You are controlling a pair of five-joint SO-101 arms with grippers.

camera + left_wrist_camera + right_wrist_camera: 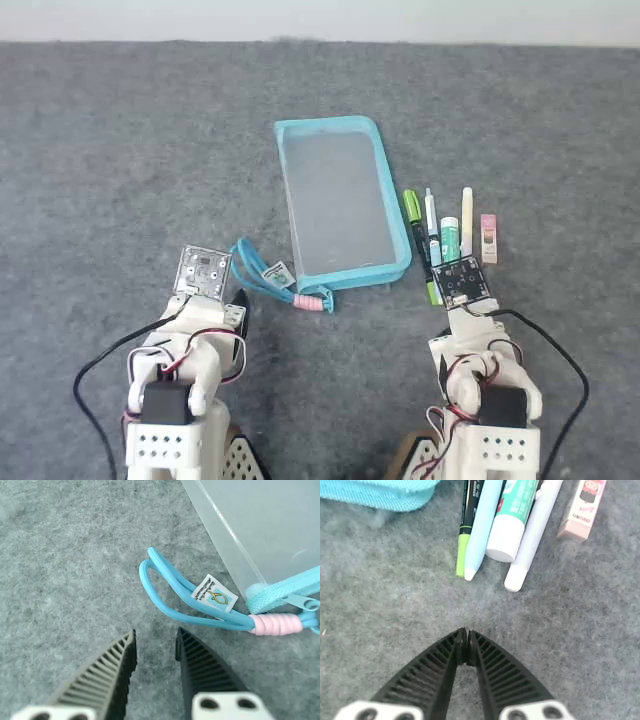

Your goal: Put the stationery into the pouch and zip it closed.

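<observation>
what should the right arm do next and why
Probably open the right claw and ease it forward over the white pen. The claw is shut and empty, with its tips just short of the pen's near end. As far as its clear side shows, the pouch has nothing inside it yet.
</observation>
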